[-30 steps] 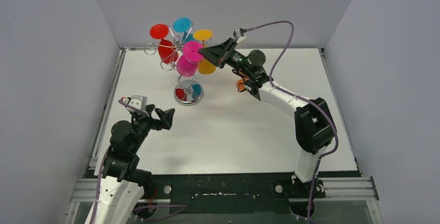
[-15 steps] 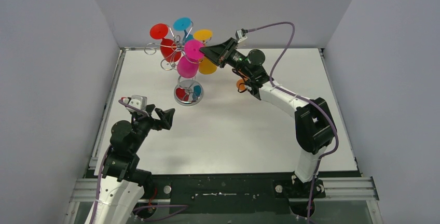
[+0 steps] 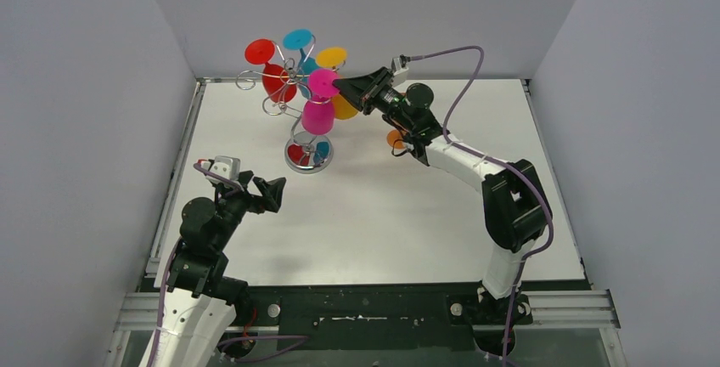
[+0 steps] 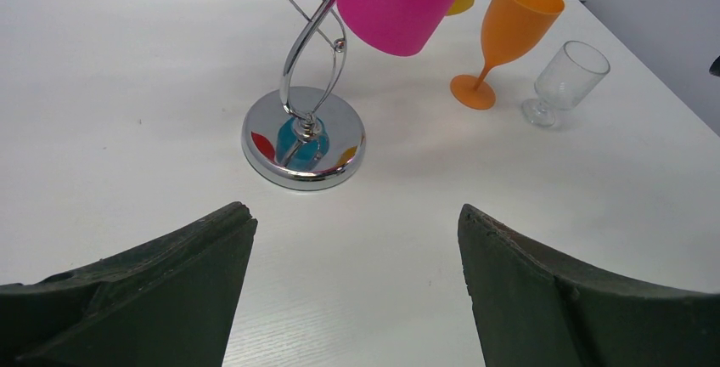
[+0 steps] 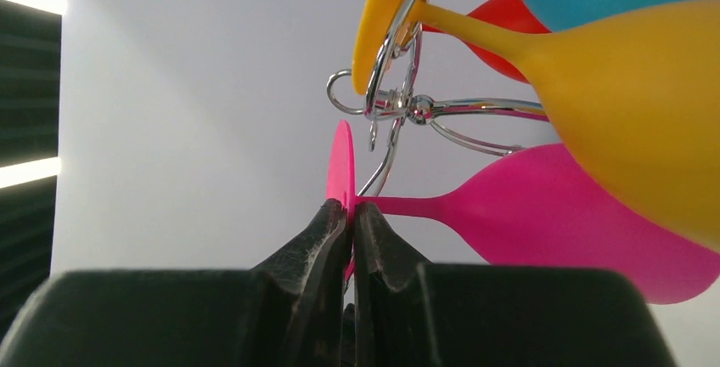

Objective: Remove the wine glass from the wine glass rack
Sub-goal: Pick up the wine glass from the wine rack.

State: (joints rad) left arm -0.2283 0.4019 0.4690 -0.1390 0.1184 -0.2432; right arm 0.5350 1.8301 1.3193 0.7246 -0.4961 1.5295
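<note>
White table [image 3: 382, 214], grey walls on three sides. Toward the back, left of centre, stands the wine glass rack [image 3: 309, 154]: round chrome base flat on the table, twisted stem upright. Four coloured glasses at its top, feet up and bowls down: red glass [image 3: 273, 82], blue glass [image 3: 297, 40], yellow glass [image 5: 628, 104], pink wine glass [image 3: 318, 116].

From the right, at rack-top height, the right gripper [image 5: 350, 214] reaches in, fingers pinched together on the rim of the pink foot disc (seen edge-on in the wrist view). Pink bowl hangs tilted below the curled arms, beside the yellow bowl. One wire meets the pink stem just behind the foot; hooked or free, cannot tell.

Well above the near-left part of the table, the left gripper [image 4: 355, 214] has its fingers wide apart, holding nothing, facing the rack base and well short of it.

Right of the rack, orange glass [image 4: 505, 36] and clear glass [image 4: 567, 78] stand upright, side by side.
</note>
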